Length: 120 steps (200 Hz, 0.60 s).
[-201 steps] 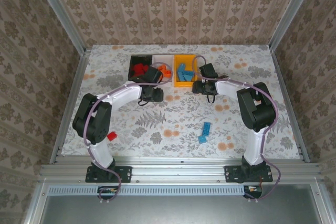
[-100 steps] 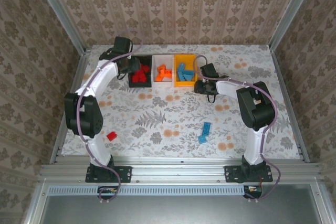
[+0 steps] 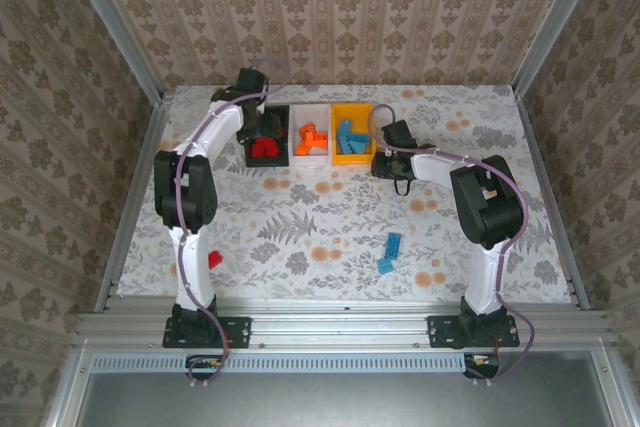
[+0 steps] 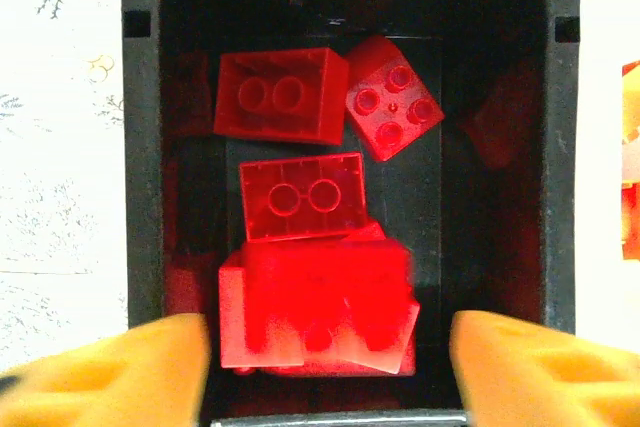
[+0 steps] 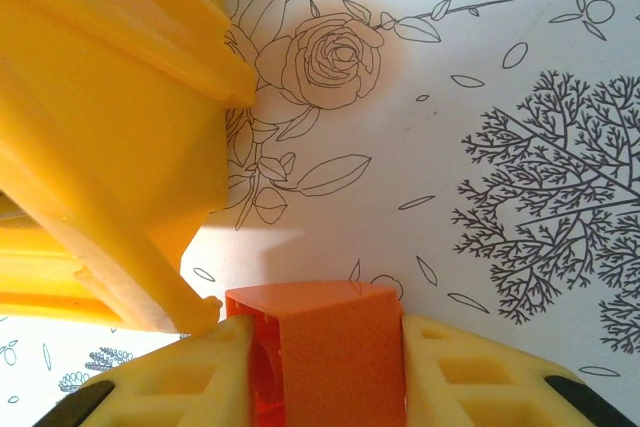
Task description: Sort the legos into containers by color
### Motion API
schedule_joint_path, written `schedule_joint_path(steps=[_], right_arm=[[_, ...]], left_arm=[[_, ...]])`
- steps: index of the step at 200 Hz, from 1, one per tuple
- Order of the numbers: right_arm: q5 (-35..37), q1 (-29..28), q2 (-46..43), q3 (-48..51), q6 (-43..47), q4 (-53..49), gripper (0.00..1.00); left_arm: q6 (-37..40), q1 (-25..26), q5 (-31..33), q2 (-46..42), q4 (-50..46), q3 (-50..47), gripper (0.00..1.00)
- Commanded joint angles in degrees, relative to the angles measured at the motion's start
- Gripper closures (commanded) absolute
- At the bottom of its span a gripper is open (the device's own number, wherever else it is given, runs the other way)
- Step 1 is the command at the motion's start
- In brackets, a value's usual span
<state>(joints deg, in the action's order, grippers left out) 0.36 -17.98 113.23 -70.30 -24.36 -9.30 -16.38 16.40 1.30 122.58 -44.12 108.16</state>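
Floral tabletop (image 3: 330,217) | yellow bin (image 5: 90,127) beside right fingers (image 5: 180,377) gripping orange brick (image 5: 330,347)

"What can't you make out on your left?"

"My left fingers (image 4: 130,372) run off the bottom edge and cover the near end of the black bin (image 4: 143,147). The nearest red brick (image 4: 315,302) is a blur, so I can't count its studs. The bin's far end is lost in shadow."

"And on your right?"

"The orange brick (image 5: 330,347) between my right fingers (image 5: 170,377) is cut off by the bottom edge, so I can't tell its length. The orange-yellow bin (image 5: 90,127) runs off the left and top edges. From above, the loose blue bricks (image 3: 392,243) are too small to count studs."
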Motion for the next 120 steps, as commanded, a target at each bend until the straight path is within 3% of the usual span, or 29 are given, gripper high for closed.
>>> schedule_joint_path(steps=[1,26,51,89,120], right_arm=[[-1.93,-0.09,-0.18,1.60,-0.40,-0.04,0.68],[-0.99,-0.16,-1.38,2.90,-0.97,0.64,0.70],[1.51,-0.67,-5.35,6.25,-1.18,1.00,0.71],[2.40,-3.78,-15.73,8.26,1.06,-1.70,0.71],[3.19,-8.39,-16.56,3.00,1.95,-3.18,0.71]], left_arm=[[-0.01,-0.24,-1.47,-0.43,-2.75,3.48,0.17],[-1.19,0.10,-3.23,-4.62,-2.82,4.08,0.01],[-2.07,0.13,-1.35,-12.58,-2.74,1.32,0.00],[-9.83,-3.10,2.04,-32.43,3.76,-21.63,0.00],[-18.68,-8.05,1.50,-46.09,2.56,-39.54,0.00]])
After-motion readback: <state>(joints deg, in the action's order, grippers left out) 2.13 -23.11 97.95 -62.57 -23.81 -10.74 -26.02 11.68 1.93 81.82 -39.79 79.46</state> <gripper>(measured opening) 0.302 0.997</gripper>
